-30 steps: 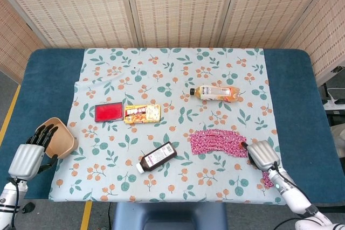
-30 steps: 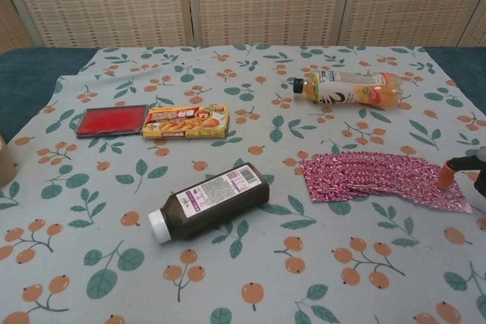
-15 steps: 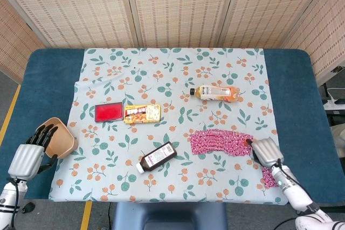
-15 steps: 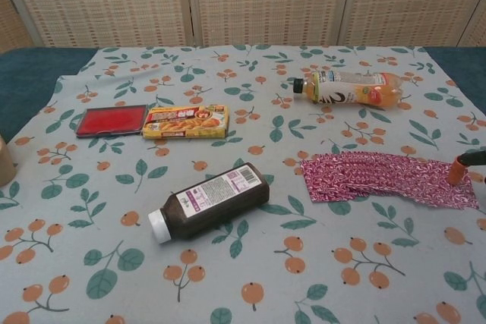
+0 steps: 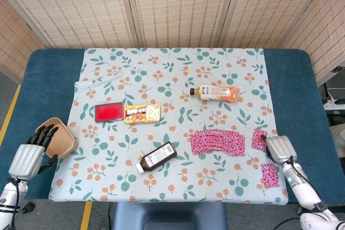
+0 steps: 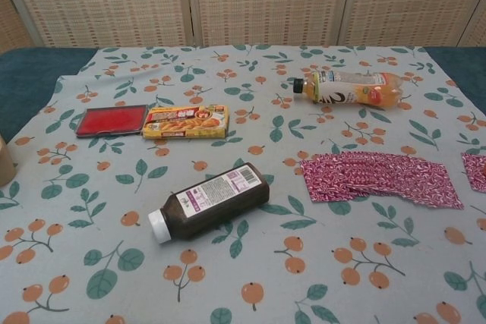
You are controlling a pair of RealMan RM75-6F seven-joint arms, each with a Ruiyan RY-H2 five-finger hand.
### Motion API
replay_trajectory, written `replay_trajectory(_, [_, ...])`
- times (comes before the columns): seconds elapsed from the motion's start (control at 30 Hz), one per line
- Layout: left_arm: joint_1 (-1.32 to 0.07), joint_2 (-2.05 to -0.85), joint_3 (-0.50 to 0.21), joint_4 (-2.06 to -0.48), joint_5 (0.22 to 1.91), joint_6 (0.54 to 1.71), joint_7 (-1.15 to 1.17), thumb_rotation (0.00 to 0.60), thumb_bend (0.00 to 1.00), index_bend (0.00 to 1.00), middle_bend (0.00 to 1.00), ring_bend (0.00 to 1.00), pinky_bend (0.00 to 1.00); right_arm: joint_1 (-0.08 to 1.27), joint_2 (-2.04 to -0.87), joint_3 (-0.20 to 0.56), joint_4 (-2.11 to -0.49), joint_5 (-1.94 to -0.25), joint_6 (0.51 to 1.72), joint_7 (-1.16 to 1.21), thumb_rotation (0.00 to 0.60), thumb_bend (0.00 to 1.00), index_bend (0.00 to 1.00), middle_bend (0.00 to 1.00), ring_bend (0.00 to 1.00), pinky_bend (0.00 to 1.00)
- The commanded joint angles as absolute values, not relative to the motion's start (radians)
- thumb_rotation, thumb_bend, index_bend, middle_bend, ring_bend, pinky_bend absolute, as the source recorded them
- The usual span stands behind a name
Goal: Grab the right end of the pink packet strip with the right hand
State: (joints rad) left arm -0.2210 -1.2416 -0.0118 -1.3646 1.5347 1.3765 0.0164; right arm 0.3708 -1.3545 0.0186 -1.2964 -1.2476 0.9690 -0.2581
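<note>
**Pink packet strip comes apart as right hand draws its end outward**

Pink packet strip (image 5: pixel 218 142) lies fanned on the floral cloth (image 5: pixel 161 79) right of the dark bottle (image 5: pixel 157 157), while the right hand (image 5: pixel 277 147) has moved toward the table's right edge since a second ago. A pink section (image 5: pixel 259 139) now sits against its fingertips, apart from the main fan; another (image 5: pixel 270 175) lies nearer the cloth's front edge. A fingertip presses on the section at the hand, which lies flat, so the grab does not seem made yet. Left hand (image 5: pixel 33 153) hovers beside the tan bowl (image 5: pixel 60 134), fingers loosely curled, holding nothing
</note>
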Motion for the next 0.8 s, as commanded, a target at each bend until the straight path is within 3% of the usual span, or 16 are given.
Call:
replay_trajectory(0.03, [-0.222,-1.242,-0.012,-1.364,1.535,1.376,0.017,0.600,0.37,0.06,0.06,0.07,0.33,0.367,-1.350,0.022,-1.298,-1.250,0.981,-0.255,0.600,0.99,0.31,0.79,0.75,0.85])
replay_trajectory(0.33, [-0.221,-1.242,-0.012,-1.363,1.534,1.376,0.015,0.600,0.37,0.06,0.06,0.07,0.33,0.322,-1.338,0.032,-1.331,-1.322,1.144,-0.255,0.600,0.99,0.31,0.79,0.74,0.85])
replay_trajectory(0.43, [-0.220,-1.242,-0.012,-1.363,1.534,1.379,0.013,0.600,0.36,0.06,0.06,0.07,0.33,0.287,-1.335,0.030,-1.338,-1.388,1.259,-0.227,0.600,0.96,0.28,0.74,0.67,0.82])
replay_trajectory(0.53, [-0.218,-1.241,-0.014,-1.363,1.531,1.380,0.014,0.600,0.37,0.06,0.06,0.07,0.33,0.245,-1.341,0.036,-1.334,-1.438,1.379,-0.195,0.600,0.71,0.21,0.49,0.41,0.66])
replay_trajectory(0.57, [-0.218,-1.241,-0.015,-1.364,1.530,1.381,0.014,0.600,0.37,0.06,0.06,0.07,0.33,0.237,-1.336,0.034,-1.335,-1.464,1.415,-0.193,0.600,0.56,0.18,0.37,0.26,0.56])
replay_trajectory(0.63, [-0.217,-1.239,-0.014,-1.366,1.529,1.382,0.016,0.600,0.37,0.06,0.06,0.07,0.33,0.223,-1.330,0.039,-1.334,-1.499,1.476,-0.186,0.600,0.34,0.10,0.14,0.04,0.35])
replay_trajectory(0.7, [-0.215,-1.238,-0.015,-1.370,1.531,1.389,0.015,0.600,0.37,0.06,0.06,0.07,0.33,0.200,-1.329,0.051,-1.335,-1.521,1.549,-0.189,0.600,0.25,0.05,0.01,0.00,0.20])
replay_trajectory(0.8, [-0.215,-1.237,-0.016,-1.372,1.535,1.394,0.016,0.600,0.37,0.06,0.06,0.07,0.33,0.170,-1.309,0.061,-1.374,-1.538,1.620,-0.191,0.600,0.23,0.04,0.00,0.00,0.18])
